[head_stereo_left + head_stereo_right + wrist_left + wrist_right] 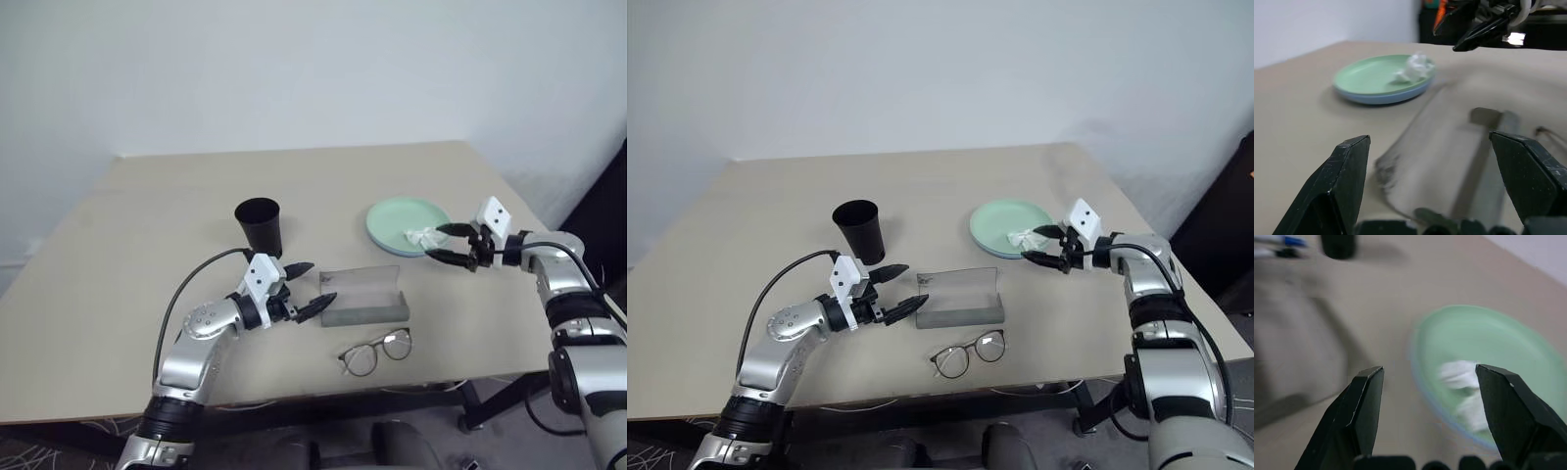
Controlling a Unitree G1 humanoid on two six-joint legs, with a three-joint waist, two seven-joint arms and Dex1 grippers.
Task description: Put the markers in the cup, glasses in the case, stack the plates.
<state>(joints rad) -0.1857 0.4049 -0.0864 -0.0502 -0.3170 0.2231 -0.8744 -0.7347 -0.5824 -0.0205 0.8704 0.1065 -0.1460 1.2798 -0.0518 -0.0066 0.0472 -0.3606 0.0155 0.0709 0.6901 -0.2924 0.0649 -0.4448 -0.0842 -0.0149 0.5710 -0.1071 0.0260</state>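
The mint green plate lies stacked on the light blue plate at the right of the table, with a crumpled white scrap on it. My right gripper hovers open at the plates' near right rim, beside the scrap. The grey case lies open mid-table with its translucent lid raised. My left gripper is open, pointing at the case's left end without touching it. The glasses lie in front of the case. The black cup stands upright behind my left gripper. The markers are hidden from my eye cameras.
The table's front edge runs just below the glasses. Its right edge passes to the right of the plates. A black cable loops from my left forearm.
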